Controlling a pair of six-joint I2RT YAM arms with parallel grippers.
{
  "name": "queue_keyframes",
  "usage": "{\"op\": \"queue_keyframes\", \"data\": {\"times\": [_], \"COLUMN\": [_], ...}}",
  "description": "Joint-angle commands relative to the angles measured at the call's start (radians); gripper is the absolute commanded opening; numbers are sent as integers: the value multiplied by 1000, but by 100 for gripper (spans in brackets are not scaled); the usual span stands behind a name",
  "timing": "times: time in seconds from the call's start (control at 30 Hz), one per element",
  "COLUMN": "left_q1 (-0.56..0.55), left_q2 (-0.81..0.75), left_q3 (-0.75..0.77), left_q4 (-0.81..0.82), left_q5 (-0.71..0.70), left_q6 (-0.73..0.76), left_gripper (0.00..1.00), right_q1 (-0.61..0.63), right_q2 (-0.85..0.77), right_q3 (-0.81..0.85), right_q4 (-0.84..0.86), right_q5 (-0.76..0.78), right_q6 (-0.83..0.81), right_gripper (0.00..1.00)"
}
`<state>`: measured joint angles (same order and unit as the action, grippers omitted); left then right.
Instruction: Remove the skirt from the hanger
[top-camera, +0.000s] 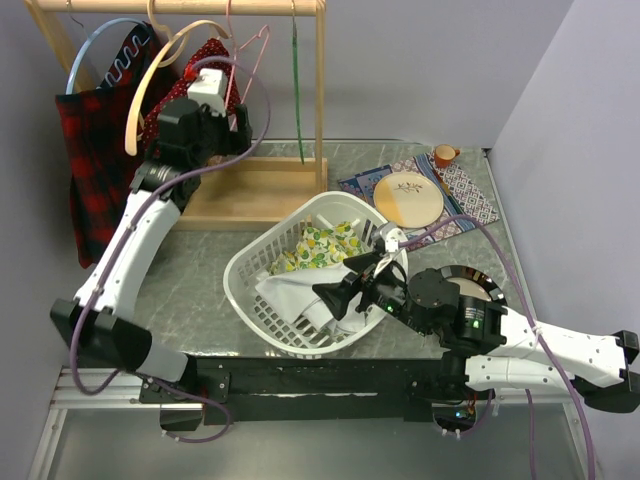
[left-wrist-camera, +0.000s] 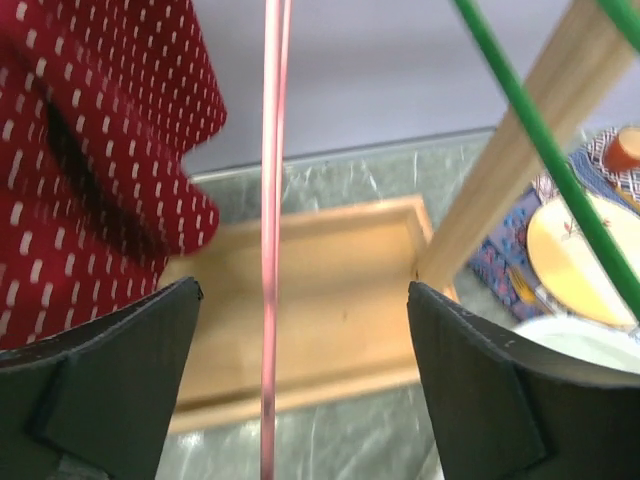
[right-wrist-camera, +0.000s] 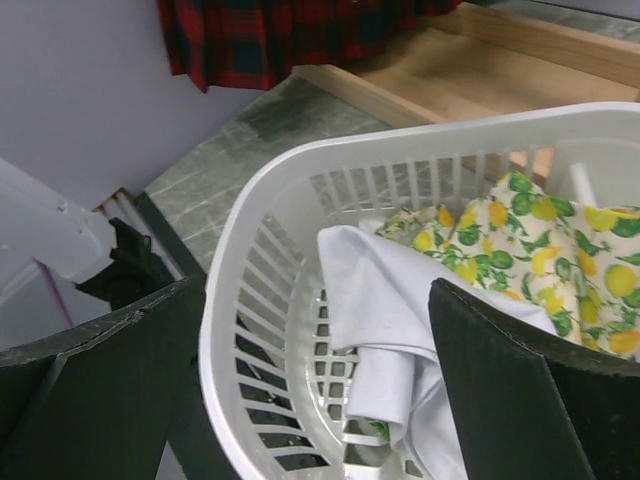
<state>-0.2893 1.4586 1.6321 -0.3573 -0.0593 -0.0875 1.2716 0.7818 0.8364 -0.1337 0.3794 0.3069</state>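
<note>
A red plaid skirt hangs from a blue hanger at the left end of the wooden rack; its hem also shows in the right wrist view. A red garment with white dashes hangs next to it. My left gripper is raised at the rack, open. In the left wrist view a thin pink hanger wire runs between its fingers, touching neither. My right gripper is open and empty over the white basket.
The basket holds a white cloth and a lemon-print fabric. A cream hanger and a green hanger hang on the rack. A plate on a patterned mat and a small orange cup sit at the back right.
</note>
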Motion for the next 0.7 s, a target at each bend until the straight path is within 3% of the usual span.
{"op": "queue_keyframes", "data": {"times": [0.0,0.13,0.37,0.53,0.67], "left_q1": [1,1,30,111,237], "left_q2": [-177,-271,-296,-233,-159], "left_q3": [-78,-83,-6,107,210], "left_q4": [35,-49,-152,-175,-204], "left_q5": [4,-88,-309,-301,-225], "left_q6": [-9,-20,34,35,17], "left_gripper": [94,97,96,95,94], "right_q1": [-2,-3,-3,-3,-3], "right_q2": [-13,20,17,-7,-3], "right_q3": [-25,22,53,36,53], "right_q4": [71,30,-7,13,-18], "right_q5": [-92,-90,-42,-56,-54], "right_q6": [24,12,4,20,18], "right_gripper": [100,99,99,99,99]}}
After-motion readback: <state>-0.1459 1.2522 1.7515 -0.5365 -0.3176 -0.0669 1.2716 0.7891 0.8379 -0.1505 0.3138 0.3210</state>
